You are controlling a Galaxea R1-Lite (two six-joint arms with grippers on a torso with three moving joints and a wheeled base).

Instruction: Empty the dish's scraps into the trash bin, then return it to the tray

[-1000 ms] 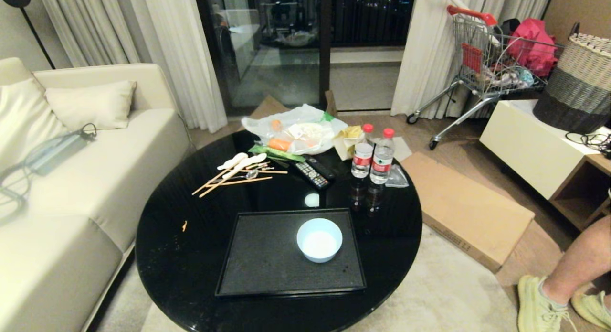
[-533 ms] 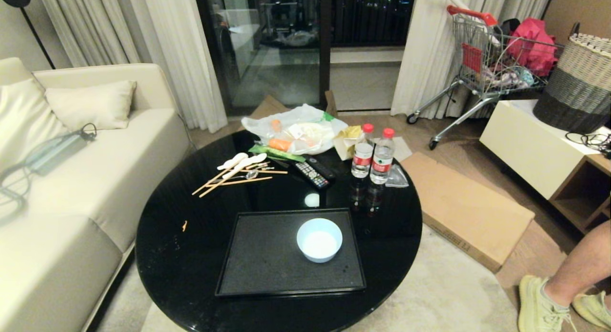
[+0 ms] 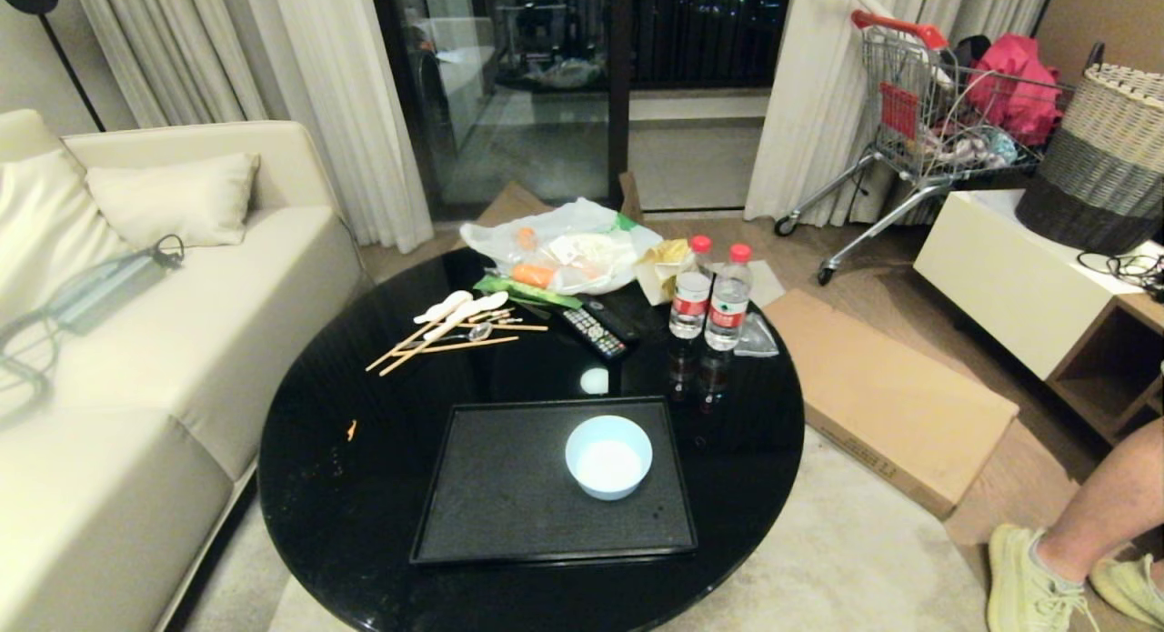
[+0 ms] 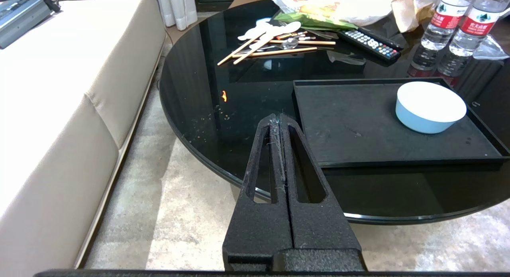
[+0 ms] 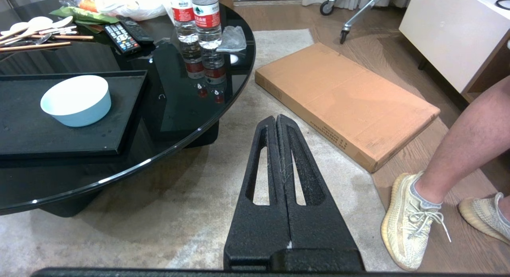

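One small white dish [image 3: 608, 456] with a pale bluish tint sits upright on the black tray [image 3: 509, 496], toward the tray's right half and nearer its far rim; its inside looks bare, with no scraps to be seen in it. That tray lies on the near part of the round glossy black desk [image 3: 364, 486], its long sides running across the robot's front. Left of the tray, a single tiny orange fleck [image 3: 351, 426] rests on the desk surface, well apart from the dish. Farther back on the desk are loose wooden chopsticks and white spoons [image 3: 455, 327], two remote controls [image 3: 596, 330], two clear water bottles with red caps [image 3: 711, 294] standing just beside each other, and a crumpled plastic bag holding orange food [image 3: 559, 250]. The left gripper [image 4: 278, 118] hangs over the desk's near left edge with its two black fingers pressed together and nothing between them (neither arm shows in the head view). The right gripper [image 5: 276, 119] hangs off the desk's right side above the pale rug, also pressed together and holding nothing. On the floor to the right lie a flat cardboard box [image 3: 887, 396] and a person's bare leg in a yellow-green sneaker [image 3: 1032, 582].
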